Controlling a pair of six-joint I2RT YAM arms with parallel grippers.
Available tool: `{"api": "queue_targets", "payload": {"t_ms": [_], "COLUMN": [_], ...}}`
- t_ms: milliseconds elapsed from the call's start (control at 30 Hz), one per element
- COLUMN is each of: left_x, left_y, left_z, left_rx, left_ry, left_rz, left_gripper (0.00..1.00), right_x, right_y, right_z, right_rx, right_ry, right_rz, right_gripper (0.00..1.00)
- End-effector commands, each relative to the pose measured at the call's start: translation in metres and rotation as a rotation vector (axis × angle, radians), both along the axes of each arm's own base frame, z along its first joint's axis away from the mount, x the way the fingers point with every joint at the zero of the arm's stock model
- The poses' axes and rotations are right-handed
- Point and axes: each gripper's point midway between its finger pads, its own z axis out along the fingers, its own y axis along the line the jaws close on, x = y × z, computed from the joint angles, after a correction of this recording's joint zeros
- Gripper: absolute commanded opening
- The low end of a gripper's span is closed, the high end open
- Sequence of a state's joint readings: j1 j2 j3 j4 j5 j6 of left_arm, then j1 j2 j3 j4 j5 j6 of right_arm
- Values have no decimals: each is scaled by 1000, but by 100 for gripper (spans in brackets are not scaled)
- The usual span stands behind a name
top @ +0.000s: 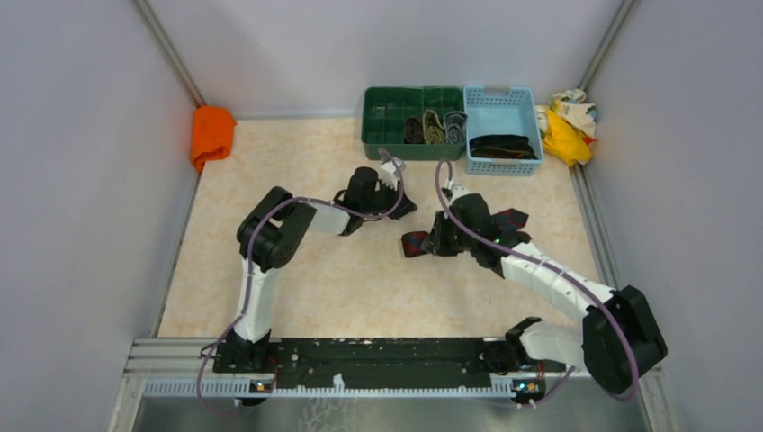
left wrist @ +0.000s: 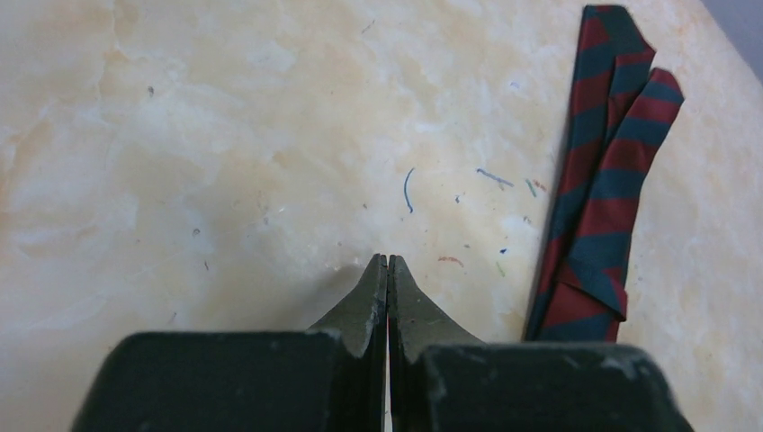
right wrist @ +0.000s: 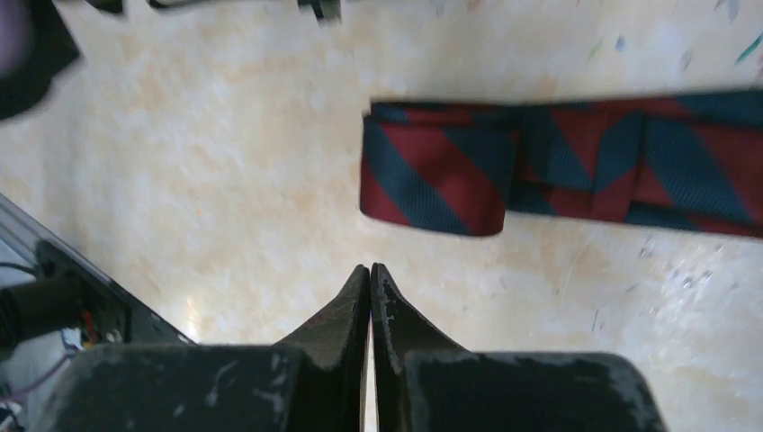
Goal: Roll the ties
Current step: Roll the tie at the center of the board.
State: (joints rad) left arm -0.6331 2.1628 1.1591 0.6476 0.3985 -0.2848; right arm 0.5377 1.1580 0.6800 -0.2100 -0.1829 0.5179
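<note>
1. Nearest the arm bases, the right end effector point(right wrist: 370, 268) had its fingers pressed together with nothing between them. Its tips pointed at the counter point(right wrist: 225, 180), just short of a folded end of cloth.
2. The left end effector point(left wrist: 388, 261) was likewise closed and empty over bare counter.
3. Between the two lay the tie point(right wrist: 432, 180), dark red with navy bands. It was flat on the counter, doubled over on itself and not yet rolled. From the left wrist its two layers ran side by side.
4. It looked light, thin and limp, with a smooth weave likely to slide and unwind. A pinch at the folded end, where the layers were thickest, seemed the best hold, with the other arm pinning the length.
5. Farther back, a green tray point(top: 382, 112) held three rolled ties point(top: 434, 129) in its compartments. Just beside it, a blue basket point(top: 499, 108) held dark ties point(top: 502, 146) lying loose.
6. Farthest off were an orange cloth point(top: 211, 135) at the left wall and yellow-and-cream rags point(top: 567, 121) beyond the basket.
</note>
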Motion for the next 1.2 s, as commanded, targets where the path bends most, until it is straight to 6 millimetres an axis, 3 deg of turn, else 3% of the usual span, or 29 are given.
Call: {"api": "queue_targets", "payload": {"t_ms": [0, 233, 567, 867, 1000, 1167], "left_x": [-9, -40, -85, -121, -119, -86], "left_y": [1, 5, 5, -12, -9, 4], "left_z": [-22, -21, -19, -15, -18, -28], "left_rx": [77, 93, 42, -11, 12, 100], "left_ry": [12, 76, 130, 145, 139, 106], "left_rz": [-75, -173, -277, -451, -446, -301], "left_gripper": [0, 0, 0, 0, 0, 0], "right_x": [-32, -45, -20, 9, 11, -4], "right_y": [9, 13, 3, 11, 13, 10], "right_z": [-39, -74, -108, -103, -101, -94], "right_rx": [-20, -19, -126, -191, -200, -197], "right_ry": [102, 140, 119, 72, 72, 104], "right_rz": [18, 10, -86, -87, -69, -35], "right_gripper": [0, 0, 0, 0, 0, 0]}}
